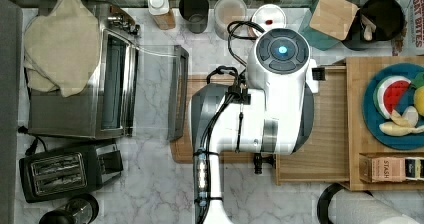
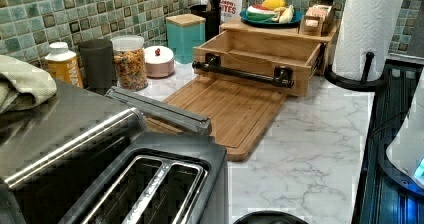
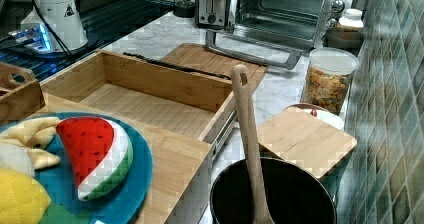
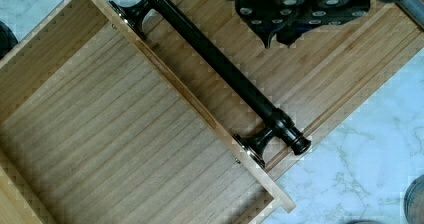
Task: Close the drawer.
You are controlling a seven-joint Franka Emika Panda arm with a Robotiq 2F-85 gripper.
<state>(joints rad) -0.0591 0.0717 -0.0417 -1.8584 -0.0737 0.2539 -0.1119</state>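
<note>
Wide shallow light-wood drawer (image 4: 120,149) fully extended over darker flat cutting board (image 4: 320,69), empty. Dark metal bar handle (image 4: 220,69) well below gripper (image 4: 295,9). Jaw state: cannot tell; nothing visibly held. Approach step; push against front board required next.

The drawer (image 2: 260,49) stands pulled out, its inside bare; in front of its dark handle (image 2: 243,71) lies only the flat cutting board (image 2: 230,109); the oven door (image 2: 160,109) rests open across the board's far edge.
</note>
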